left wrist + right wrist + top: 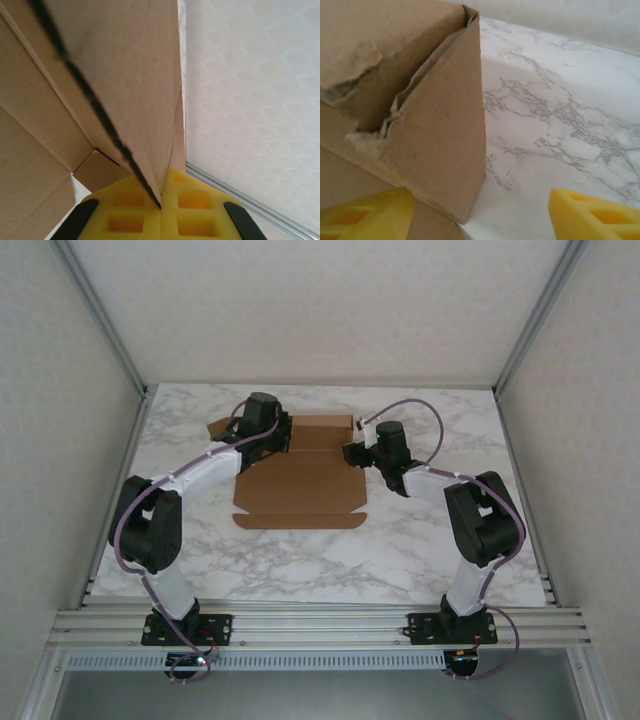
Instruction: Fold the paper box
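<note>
Noted paper box at middle of worktop, base flat. Found left gripper clamped on its raised left flap, right gripper with jaws apart around torn right flap's corner. Judged: side walls being raised; next calls for pinching right flap squarely

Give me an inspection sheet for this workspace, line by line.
Surface: white marble-patterned table, no spills seen.
Job's things: brown cardboard paper box, partly folded; torn outer layer beside a raised corner.
Clutter: nothing seen.
Tools: yellow-padded left tool shut on a flap of the paper box; yellow-padded right tool open, straddling the raised corner.
Cables: purple cables looped along both arms.
Surroundings: white patterned walls; aluminium frame rails.
</note>
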You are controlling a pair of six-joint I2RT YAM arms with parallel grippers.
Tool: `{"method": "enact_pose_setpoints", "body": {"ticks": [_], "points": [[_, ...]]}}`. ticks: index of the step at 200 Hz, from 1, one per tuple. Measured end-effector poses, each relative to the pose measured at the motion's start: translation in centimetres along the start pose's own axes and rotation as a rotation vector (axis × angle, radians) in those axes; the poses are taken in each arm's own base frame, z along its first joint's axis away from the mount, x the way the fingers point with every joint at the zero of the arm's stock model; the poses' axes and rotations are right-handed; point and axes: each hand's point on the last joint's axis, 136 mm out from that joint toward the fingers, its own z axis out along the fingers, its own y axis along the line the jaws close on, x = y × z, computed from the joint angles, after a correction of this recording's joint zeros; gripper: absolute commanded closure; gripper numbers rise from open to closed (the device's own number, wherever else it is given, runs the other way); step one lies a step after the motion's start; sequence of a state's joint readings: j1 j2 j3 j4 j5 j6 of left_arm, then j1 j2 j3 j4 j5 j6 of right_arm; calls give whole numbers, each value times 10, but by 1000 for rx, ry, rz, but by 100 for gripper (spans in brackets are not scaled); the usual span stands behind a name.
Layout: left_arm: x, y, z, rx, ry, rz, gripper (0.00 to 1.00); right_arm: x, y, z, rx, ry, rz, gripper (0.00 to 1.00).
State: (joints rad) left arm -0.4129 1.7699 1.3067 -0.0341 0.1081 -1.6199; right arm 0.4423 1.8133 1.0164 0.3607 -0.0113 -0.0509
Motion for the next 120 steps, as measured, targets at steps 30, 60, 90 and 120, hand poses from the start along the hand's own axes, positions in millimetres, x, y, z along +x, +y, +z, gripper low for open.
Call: {"method": "enact_pose_setpoints", "body": {"ticks": [30, 60, 90, 120], "points": [[0, 0, 0, 0, 0, 0, 100, -6, -1, 16, 102, 39, -43, 55], [0, 0, 0, 1, -1, 0, 100, -2, 0, 25, 199, 69, -69, 62], [-1, 0, 3, 4, -7, 0, 100, 0, -2, 31, 257, 85, -80, 78], [-3, -1, 4, 15, -17, -1, 100, -5, -1, 36, 324, 86, -68, 94]]}}
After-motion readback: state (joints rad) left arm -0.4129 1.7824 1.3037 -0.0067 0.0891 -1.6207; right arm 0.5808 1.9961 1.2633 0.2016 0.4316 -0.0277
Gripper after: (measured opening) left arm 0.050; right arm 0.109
